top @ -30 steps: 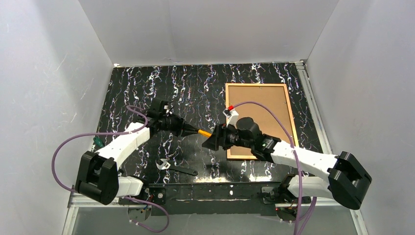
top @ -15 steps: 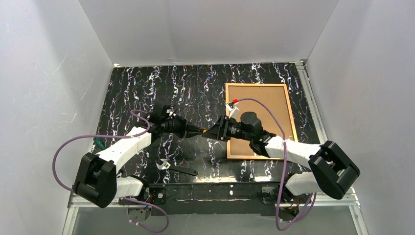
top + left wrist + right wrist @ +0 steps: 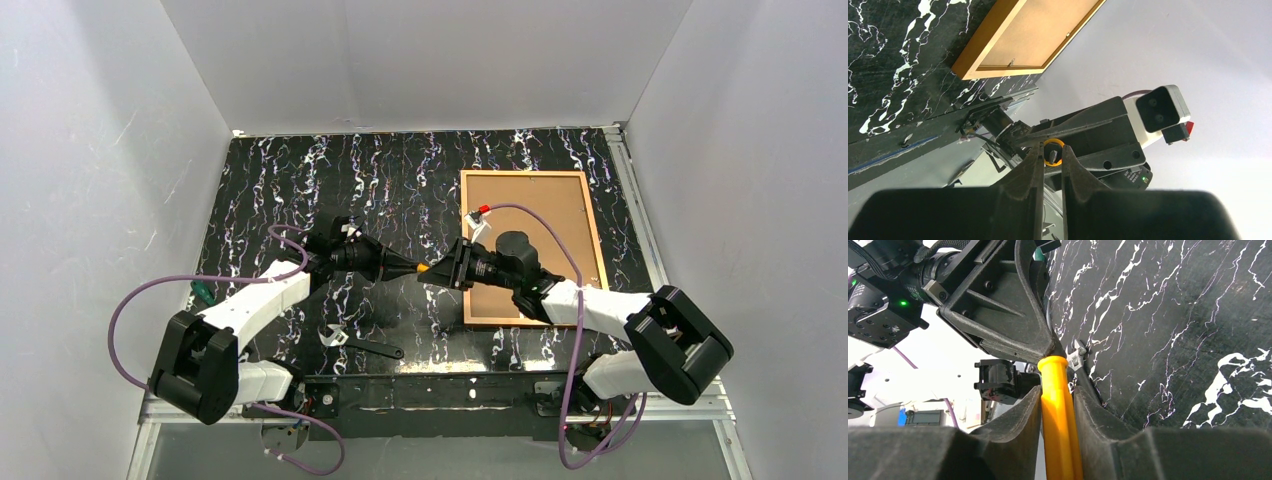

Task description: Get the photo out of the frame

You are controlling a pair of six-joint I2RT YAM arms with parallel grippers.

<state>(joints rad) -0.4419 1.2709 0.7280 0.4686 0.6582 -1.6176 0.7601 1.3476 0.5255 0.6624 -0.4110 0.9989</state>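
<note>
We're looking at a black table (image 3: 400, 180) veined with white like marble, running back to the pale walls. The orange-brown frame (image 3: 520, 173) lies flat on it over at the right rear, close to the right edge, with the plain tan back of the photo (image 3: 545, 195) facing up. Down at the near edge, left of centre and well apart from the frame, a small wrench (image 3: 364, 346) lies on the surface, and a little green thing (image 3: 198, 292) peeks out at the left edge, mostly hidden.
</note>
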